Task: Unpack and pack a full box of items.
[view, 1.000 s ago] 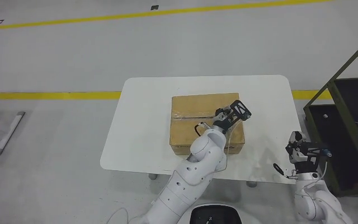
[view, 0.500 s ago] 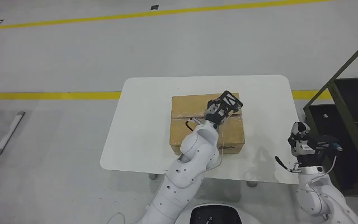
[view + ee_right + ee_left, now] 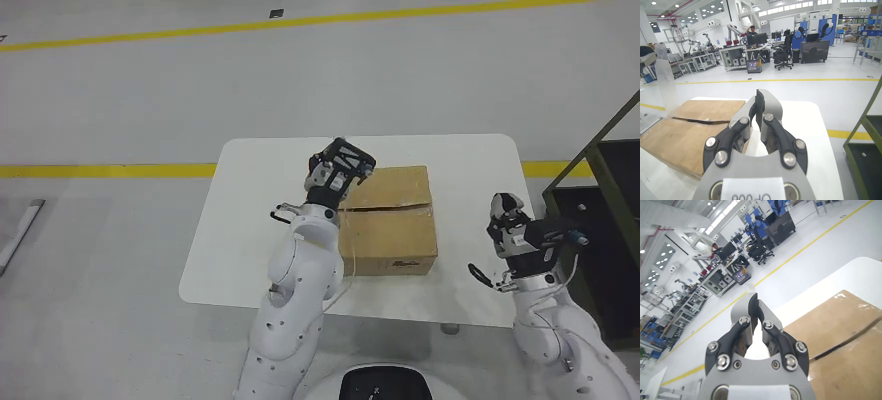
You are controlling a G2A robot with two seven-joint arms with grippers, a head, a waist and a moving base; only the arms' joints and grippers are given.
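Note:
A brown cardboard box [image 3: 392, 228] lies on the white table [image 3: 250, 200], its top flaps closed with a dark seam gap between them. My left gripper [image 3: 342, 163] is held above the box's far left corner, shut on a strip of clear tape [image 3: 664, 79] that rises from the box's seam. In the left wrist view the left gripper [image 3: 753, 298] has its fingers pressed together beside the box [image 3: 838, 332]. My right gripper [image 3: 505, 212] hovers at the table's right edge, apart from the box [image 3: 687, 132]. The right gripper [image 3: 758, 101] is shut and holds nothing.
A dark cart with a green frame [image 3: 600, 200] stands just off the table's right side, close to my right arm, and its frame [image 3: 863, 132] shows in the right wrist view. White tabletop lies bare to the left of the box.
My left gripper has travelled along the box's seam from its right end to its left end, pulling the tape up. The right arm has shifted closer to the table.

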